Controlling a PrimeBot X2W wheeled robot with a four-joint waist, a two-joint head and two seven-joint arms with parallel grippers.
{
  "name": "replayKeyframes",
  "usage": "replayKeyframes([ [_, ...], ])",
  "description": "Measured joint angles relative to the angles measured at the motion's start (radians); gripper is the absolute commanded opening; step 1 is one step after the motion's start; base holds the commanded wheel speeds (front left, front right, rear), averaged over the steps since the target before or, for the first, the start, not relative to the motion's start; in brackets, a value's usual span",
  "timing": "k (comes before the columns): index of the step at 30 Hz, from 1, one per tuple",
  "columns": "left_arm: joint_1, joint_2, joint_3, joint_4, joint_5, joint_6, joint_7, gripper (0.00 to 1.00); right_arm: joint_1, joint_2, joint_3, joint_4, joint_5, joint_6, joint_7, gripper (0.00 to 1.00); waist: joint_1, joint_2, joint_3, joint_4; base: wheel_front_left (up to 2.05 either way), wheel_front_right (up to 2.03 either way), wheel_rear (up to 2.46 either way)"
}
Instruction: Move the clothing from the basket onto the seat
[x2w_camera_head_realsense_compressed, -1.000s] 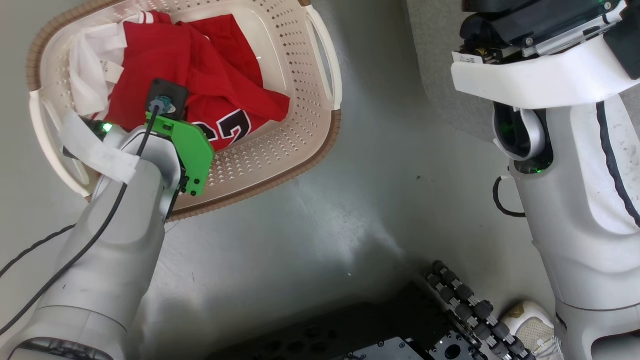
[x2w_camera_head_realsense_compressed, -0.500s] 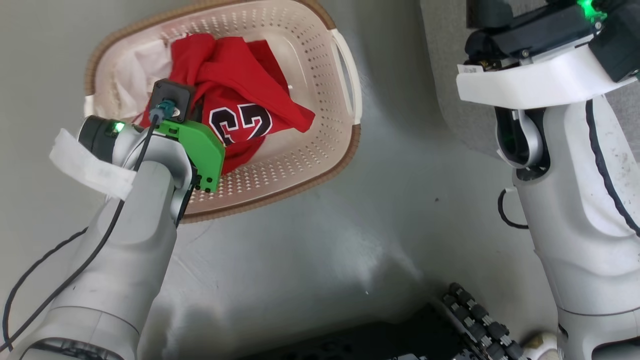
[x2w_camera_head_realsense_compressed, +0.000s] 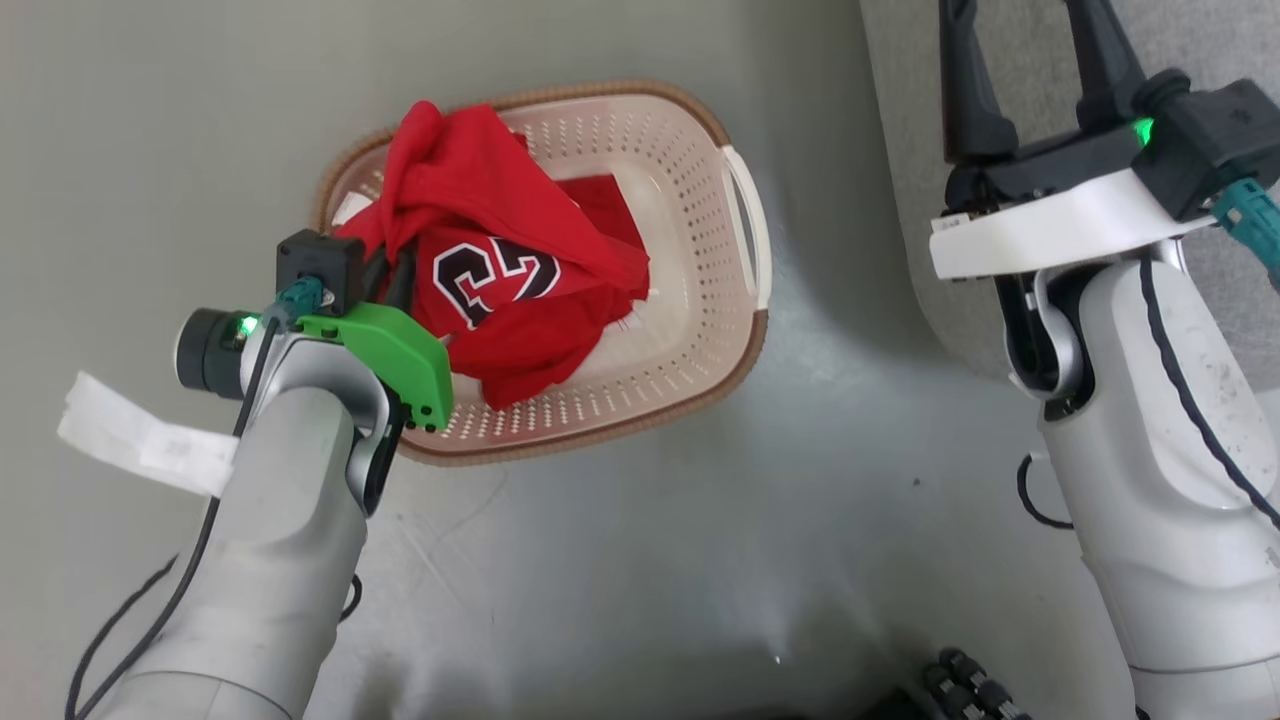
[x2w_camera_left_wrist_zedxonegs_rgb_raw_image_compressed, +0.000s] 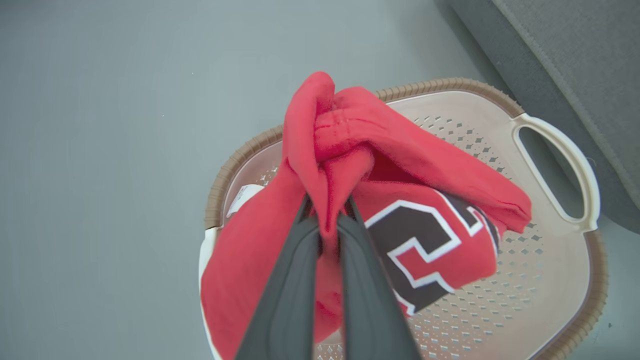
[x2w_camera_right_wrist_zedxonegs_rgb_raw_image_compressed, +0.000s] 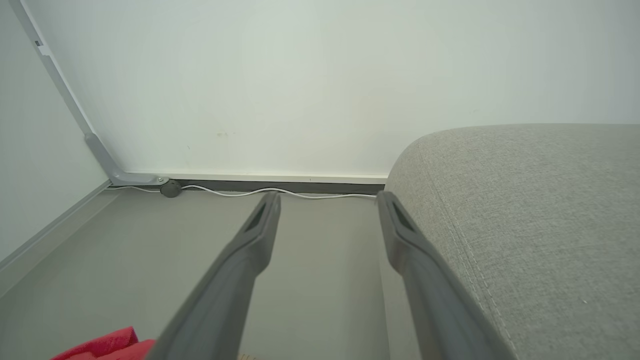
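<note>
Over the basket (x2w_camera_head_realsense_compressed: 745, 230), head view: left gripper (x2w_camera_head_realsense_compressed: 398, 275) clamped on red clothing (x2w_camera_head_realsense_compressed: 500, 200), "23" readable, lower folds inside, seat (x2w_camera_head_realsense_compressed: 905, 200) to the right, open floor (x2w_camera_head_realsense_compressed: 600, 560) around | left wrist: left gripper (x2w_camera_left_wrist_zedxonegs_rgb_raw_image_compressed: 327, 210) pinches a fold of clothing (x2w_camera_left_wrist_zedxonegs_rgb_raw_image_compressed: 400, 150), one numeral partly visible, basket (x2w_camera_left_wrist_zedxonegs_rgb_raw_image_compressed: 450, 85) handle (x2w_camera_left_wrist_zedxonegs_rgb_raw_image_compressed: 555, 165) near seat (x2w_camera_left_wrist_zedxonegs_rgb_raw_image_compressed: 575, 50) edge | right wrist: right gripper (x2w_camera_right_wrist_zedxonegs_rgb_raw_image_compressed: 327, 195) spread wide, empty, just beside seat (x2w_camera_right_wrist_zedxonegs_rgb_raw_image_compressed: 525, 225), wall (x2w_camera_right_wrist_zedxonegs_rgb_raw_image_compressed: 300, 75) and white cable (x2w_camera_right_wrist_zedxonegs_rgb_raw_image_compressed: 250, 192) ahead

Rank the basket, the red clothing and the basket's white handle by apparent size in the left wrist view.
1. basket
2. clothing, which hangs nearer the camera, so it may look oversized
3. handle
</note>
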Motion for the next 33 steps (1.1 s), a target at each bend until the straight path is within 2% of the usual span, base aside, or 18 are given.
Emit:
replayKeyframes([
  [4, 0.031, -0.001, 0.002, -0.013, -0.033, -0.016, -0.007, 0.00, 0.032, -0.005, -0.011, 0.033, 0.000, 0.008, 0.000, 1.00, 0.0000, 0.0000, -0.055, 0.022, 0.00, 0.00, 0.00],
  [16, 0.106, -0.007, 0.023, -0.119, -0.094, -0.026, -0.017, 0.00, 0.134, -0.017, -0.035, 0.119, 0.016, 0.021, 0.000, 1.00, -0.0001, 0.0000, -0.239, 0.081, 0.00, 0.00, 0.00],
  [22, 0.125, -0.007, 0.049, -0.259, -0.100, -0.033, -0.017, 0.00, 0.171, -0.017, -0.024, 0.147, 0.018, 0.044, 0.000, 1.00, -0.0001, 0.0000, -0.317, 0.106, 0.00, 0.00, 0.00],
  [33, 0.167, -0.007, 0.052, -0.456, -0.077, -0.043, -0.017, 0.00, 0.225, -0.005, -0.007, 0.181, 0.024, 0.061, 0.000, 1.00, -0.0001, 0.0000, -0.444, 0.121, 0.00, 0.00, 0.00],
])
